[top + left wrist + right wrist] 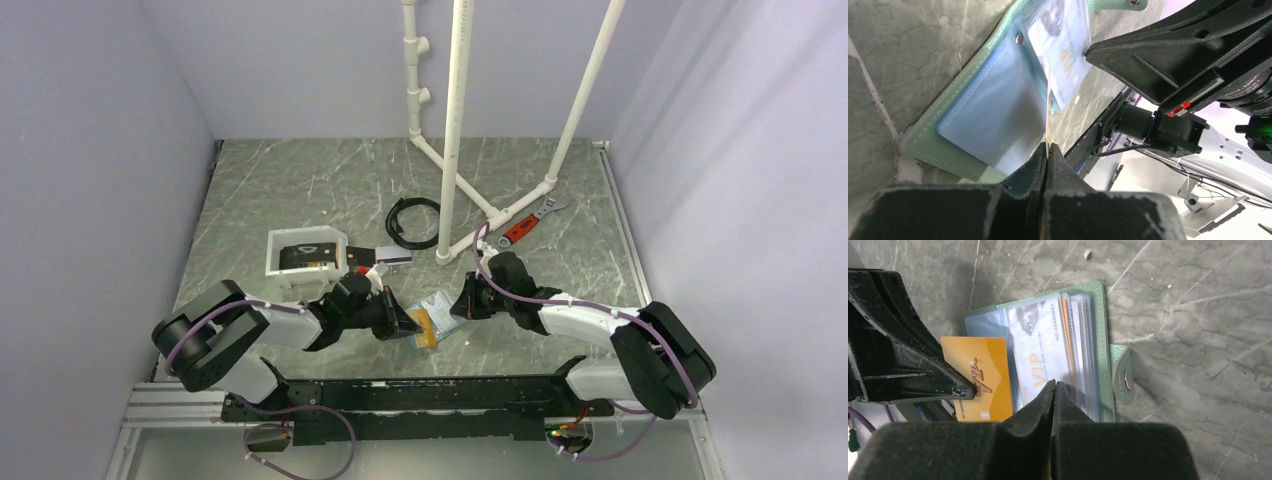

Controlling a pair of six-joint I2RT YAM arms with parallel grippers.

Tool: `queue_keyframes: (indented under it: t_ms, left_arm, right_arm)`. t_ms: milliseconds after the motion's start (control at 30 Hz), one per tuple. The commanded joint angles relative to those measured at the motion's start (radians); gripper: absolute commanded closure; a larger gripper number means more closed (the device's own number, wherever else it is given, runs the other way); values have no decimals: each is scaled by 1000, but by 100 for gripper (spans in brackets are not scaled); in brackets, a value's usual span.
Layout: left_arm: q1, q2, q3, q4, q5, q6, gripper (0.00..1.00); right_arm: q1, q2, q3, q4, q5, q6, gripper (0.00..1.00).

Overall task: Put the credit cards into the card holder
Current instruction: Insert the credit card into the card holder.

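Card holder (1102,340) laid open on table (1198,315) between both grippers | gold card (983,375) pinched in closed left gripper (1048,150), overlapping holder's open face | right gripper (1054,387) shut, tips at clear sleeves (1083,340)

Seen from high above and behind the card holder (437,316); from both wrists, close over it, facing each other.
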Motion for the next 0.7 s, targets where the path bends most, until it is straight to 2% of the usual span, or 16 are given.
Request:
queue_keyframes:
  t_ms: [0, 67, 333, 533, 667]
  left_arm:
    - [14, 37, -11, 127, 40, -49, 100]
    - [23, 68, -19, 166, 55, -81, 100]
    - [46, 268, -80, 538, 103, -251, 100]
    - [46, 414, -102, 707, 102, -354, 100]
    - [45, 446, -111, 723, 78, -375, 100]
  right_arm:
    - [1, 15, -13, 45, 51, -10, 100]
    - [1, 27, -16, 51, 50, -7, 100]
    - [1, 28, -13, 39, 60, -16, 100]
    - [1, 19, -11, 26, 66, -22, 100]
    - [1, 27, -18, 41, 56, -15, 100]
